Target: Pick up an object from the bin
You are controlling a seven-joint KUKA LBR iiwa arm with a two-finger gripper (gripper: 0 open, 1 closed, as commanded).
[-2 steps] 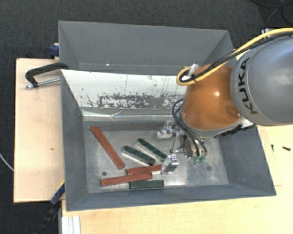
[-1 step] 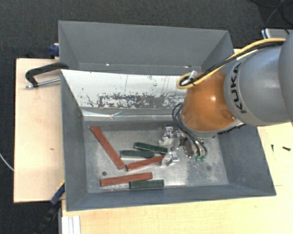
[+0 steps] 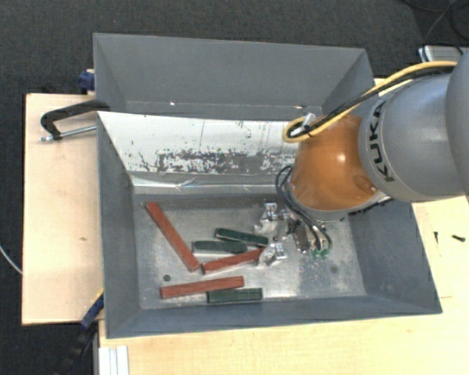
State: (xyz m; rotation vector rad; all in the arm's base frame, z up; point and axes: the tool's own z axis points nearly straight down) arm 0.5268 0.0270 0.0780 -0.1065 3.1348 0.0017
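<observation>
My gripper (image 3: 272, 234) reaches down near the middle of the bin floor, its metal fingers just right of a cluster of flat sticks. Nearest to it are a dark green stick (image 3: 240, 237) and a reddish-brown stick (image 3: 233, 263), whose right end lies by the lower fingertip. Another dark green stick (image 3: 217, 246) lies between them. The fingers stand somewhat apart, and nothing is clearly between them.
A long reddish-brown stick (image 3: 171, 236) lies slanted at the left. Near the front wall lie one more reddish-brown stick (image 3: 201, 288) and a dark green stick (image 3: 234, 295). The arm's orange cover hangs over the bin's right half.
</observation>
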